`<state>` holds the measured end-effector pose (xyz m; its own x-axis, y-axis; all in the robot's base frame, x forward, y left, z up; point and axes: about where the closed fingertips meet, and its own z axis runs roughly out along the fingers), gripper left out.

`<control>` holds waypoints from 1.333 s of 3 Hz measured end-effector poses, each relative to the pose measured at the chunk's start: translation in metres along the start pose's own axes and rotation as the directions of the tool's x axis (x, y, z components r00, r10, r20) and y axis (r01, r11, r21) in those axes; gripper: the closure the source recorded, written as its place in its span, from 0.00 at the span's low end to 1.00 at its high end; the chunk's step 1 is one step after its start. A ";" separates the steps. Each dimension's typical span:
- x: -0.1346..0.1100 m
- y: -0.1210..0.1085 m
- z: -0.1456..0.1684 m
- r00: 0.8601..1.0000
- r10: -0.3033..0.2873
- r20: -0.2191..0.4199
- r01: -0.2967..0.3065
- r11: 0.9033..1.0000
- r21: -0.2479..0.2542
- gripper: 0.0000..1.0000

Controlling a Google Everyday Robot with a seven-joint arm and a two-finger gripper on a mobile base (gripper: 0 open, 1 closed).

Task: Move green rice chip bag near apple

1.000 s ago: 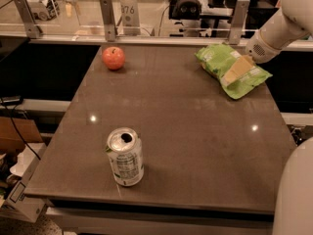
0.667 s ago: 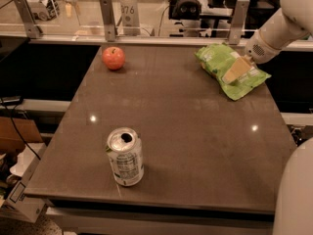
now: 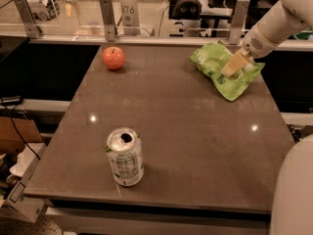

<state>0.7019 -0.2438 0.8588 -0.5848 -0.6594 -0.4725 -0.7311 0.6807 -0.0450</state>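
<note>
The green rice chip bag lies at the far right of the table, crinkled, with white label patches. My gripper comes in from the upper right on a white arm and sits on the bag's right half, shut on it. The red-orange apple stands at the far left of the table, well apart from the bag.
A silver drink can stands upright near the front of the dark table. Metal posts and a rail run along the table's far edge. Part of my white body fills the lower right corner.
My gripper and the bag have shifted slightly to the left together. The apple and the can have not moved.
</note>
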 end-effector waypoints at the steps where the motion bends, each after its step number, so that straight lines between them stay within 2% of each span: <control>1: -0.020 0.009 -0.007 0.999 -0.028 0.030 0.028 0.999 -0.021 1.00; 3: -0.068 0.035 -0.003 0.993 -0.072 0.092 0.080 0.993 -0.089 1.00; 4: -0.090 0.049 0.004 0.988 -0.087 0.127 0.104 0.986 -0.134 1.00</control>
<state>0.7200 -0.1495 0.8961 -0.4701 -0.6702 -0.5743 -0.8281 0.5600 0.0245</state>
